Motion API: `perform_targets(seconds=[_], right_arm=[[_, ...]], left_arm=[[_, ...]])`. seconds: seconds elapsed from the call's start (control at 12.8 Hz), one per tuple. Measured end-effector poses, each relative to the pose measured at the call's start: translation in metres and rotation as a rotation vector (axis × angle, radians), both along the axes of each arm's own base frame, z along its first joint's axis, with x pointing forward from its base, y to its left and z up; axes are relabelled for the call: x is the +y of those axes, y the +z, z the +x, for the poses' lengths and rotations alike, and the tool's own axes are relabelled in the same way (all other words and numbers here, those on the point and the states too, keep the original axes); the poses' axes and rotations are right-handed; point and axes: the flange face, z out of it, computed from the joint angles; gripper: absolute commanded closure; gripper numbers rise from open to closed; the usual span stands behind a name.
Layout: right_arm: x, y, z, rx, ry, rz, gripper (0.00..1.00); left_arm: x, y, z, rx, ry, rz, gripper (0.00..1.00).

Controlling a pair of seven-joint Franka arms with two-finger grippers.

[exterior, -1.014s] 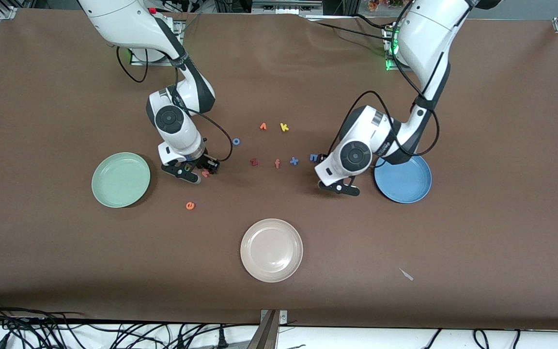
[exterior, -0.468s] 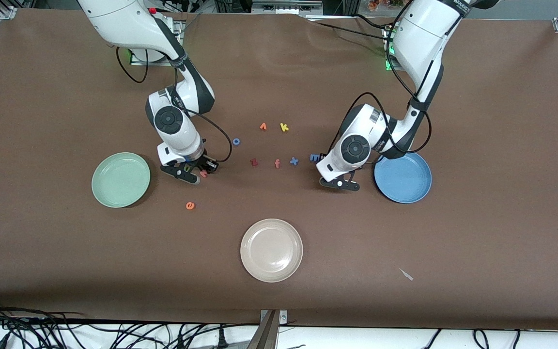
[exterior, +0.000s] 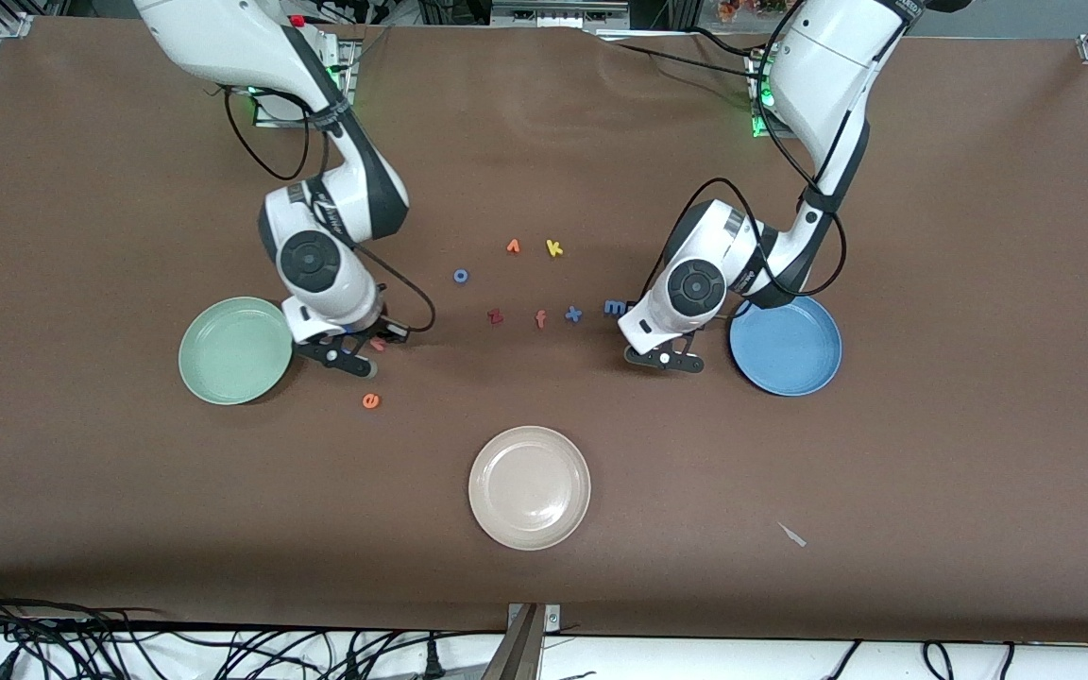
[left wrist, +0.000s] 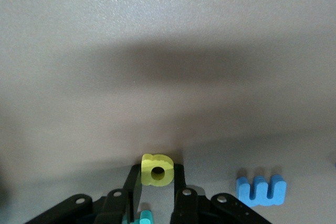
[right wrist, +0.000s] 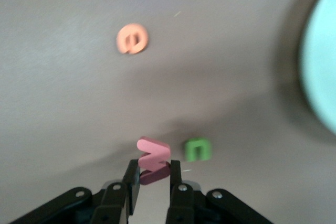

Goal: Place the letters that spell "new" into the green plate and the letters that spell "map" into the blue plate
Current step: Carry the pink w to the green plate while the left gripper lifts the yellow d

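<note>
My right gripper (exterior: pixel 360 351) is shut on the pinkish-red "w" (right wrist: pixel 153 160), just beside the green plate (exterior: pixel 235 350). The olive-green "n" (right wrist: pixel 197 149) lies on the table by the held "w"; in the front view the gripper hides it. The orange "e" (exterior: pixel 370 400) lies nearer the front camera. My left gripper (exterior: pixel 662 359) is low at the table beside the blue plate (exterior: pixel 785 348), shut on the yellow "a" (left wrist: pixel 157 170). The blue "m" (exterior: pixel 614 307) lies close by. Part of a teal "p" (left wrist: pixel 144 216) shows between the fingers, closer to the wrist.
A beige plate (exterior: pixel 530 487) sits near the table's front middle. Loose letters lie mid-table: a blue "o" (exterior: pixel 461 276), an orange letter (exterior: pixel 513 246), a yellow "k" (exterior: pixel 554 248), a dark red "z" (exterior: pixel 495 316), a salmon "f" (exterior: pixel 540 319), a blue "x" (exterior: pixel 573 314).
My right gripper has carried the "w" toward the green plate. My left gripper has closed from wide open onto the yellow "a".
</note>
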Motion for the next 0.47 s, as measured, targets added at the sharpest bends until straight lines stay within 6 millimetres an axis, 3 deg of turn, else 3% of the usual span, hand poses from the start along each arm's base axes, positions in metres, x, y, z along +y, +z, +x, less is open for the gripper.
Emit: perform_targets(seconds=[0.23,0.47], right_arm=[[-0.058,0.031,0.009,0.037,0.089,-0.017,1.0],[-0.126,0.035,0.009,0.065,0.189,-0.023,1.0]], left_arm=[[0.004,0.02,0.008,-0.01,0.009,-0.001,0.91],[0.036,0.068,0.033,-0.001,0.019,0.015,0.9]])
